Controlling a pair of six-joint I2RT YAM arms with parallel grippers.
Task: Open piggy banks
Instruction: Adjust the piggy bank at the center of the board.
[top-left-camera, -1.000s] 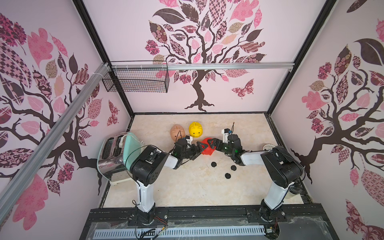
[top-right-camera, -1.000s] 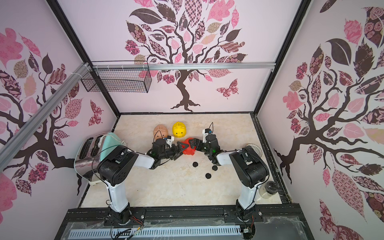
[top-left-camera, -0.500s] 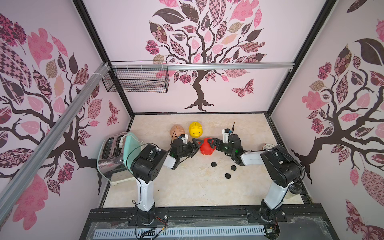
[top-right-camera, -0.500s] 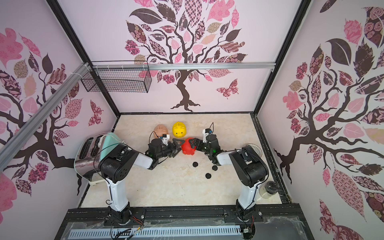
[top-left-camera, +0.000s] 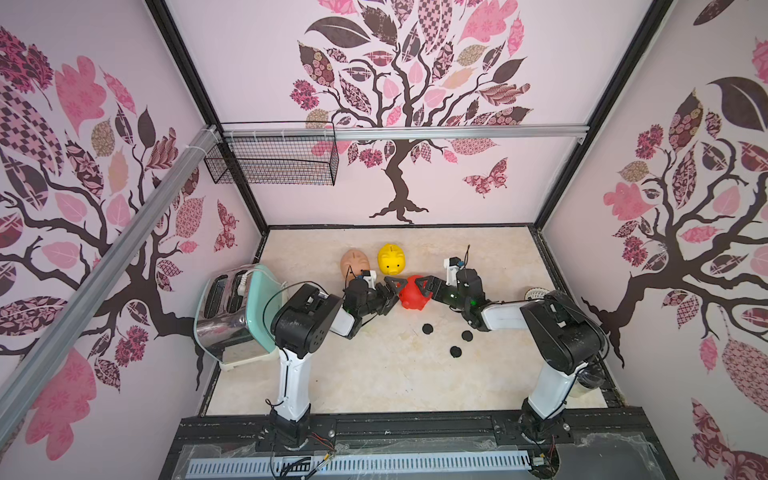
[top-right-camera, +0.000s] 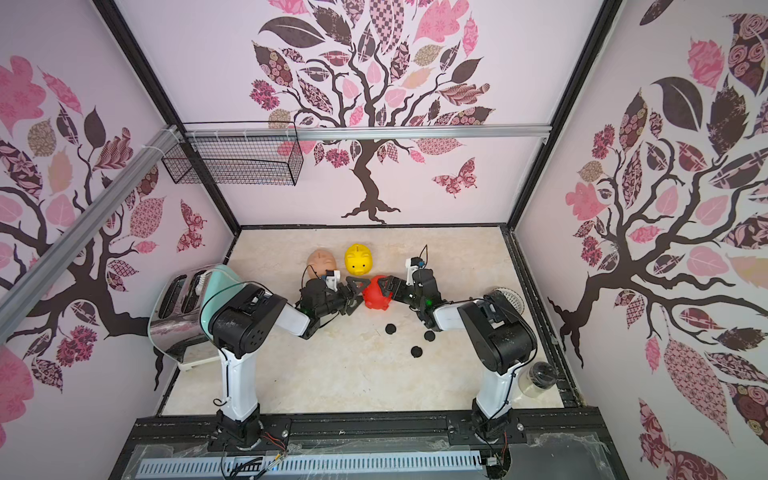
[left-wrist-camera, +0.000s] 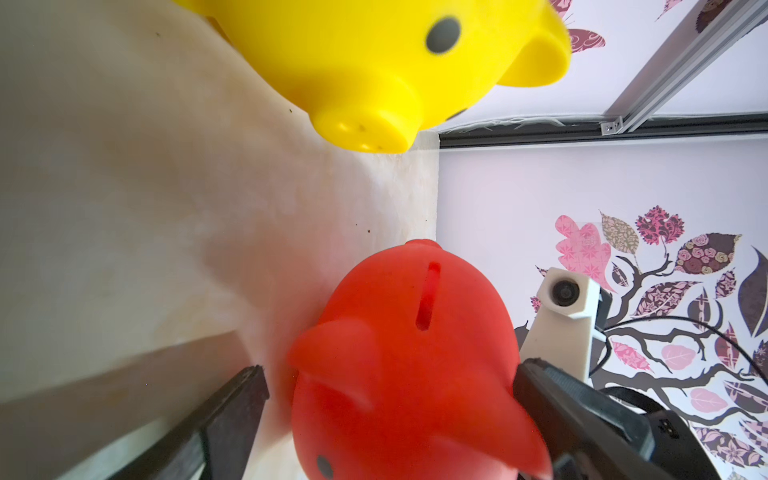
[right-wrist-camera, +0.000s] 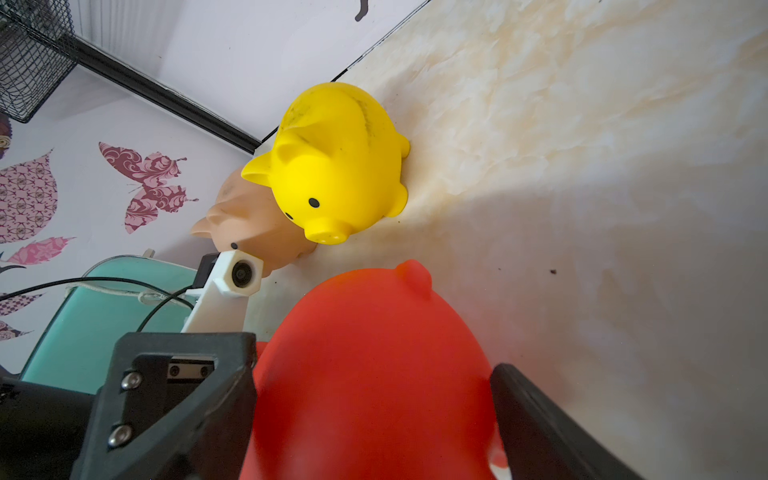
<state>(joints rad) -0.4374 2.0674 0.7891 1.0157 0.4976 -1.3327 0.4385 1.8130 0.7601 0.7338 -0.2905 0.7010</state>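
Note:
The red piggy bank (top-left-camera: 413, 294) (top-right-camera: 376, 294) stands mid-table, slot up (left-wrist-camera: 415, 353) (right-wrist-camera: 374, 374). My right gripper (top-left-camera: 426, 291) (top-right-camera: 386, 289) (right-wrist-camera: 374, 357) is shut on its rear, both fingers against its sides. From the opposite side my left gripper (top-left-camera: 392, 296) (top-right-camera: 355, 293) (left-wrist-camera: 390, 368) straddles its head, open, with a gap at one finger. Just behind stand the yellow piggy bank (top-left-camera: 391, 264) (top-right-camera: 358, 264) (left-wrist-camera: 353, 62) (right-wrist-camera: 336, 166) and the peach-tan piggy bank (top-left-camera: 354, 262) (top-right-camera: 321, 262) (right-wrist-camera: 249, 224). Three black plugs (top-left-camera: 427, 329) (top-right-camera: 390, 329) lie loose in front.
A mint-green toaster (top-left-camera: 232, 316) (top-right-camera: 183, 299) stands at the left edge beside the left arm. A white lattice bowl (top-left-camera: 536, 294) (top-right-camera: 509, 297) sits by the right wall, partly behind the right arm. A jar (top-right-camera: 536, 376) is at the front right. A wire basket (top-left-camera: 274, 160) hangs on the back wall.
The red piggy bank has turned from tilted to upright between the grippers. My left gripper drew back a little, then came forward round its head. The right arm has hardly moved.

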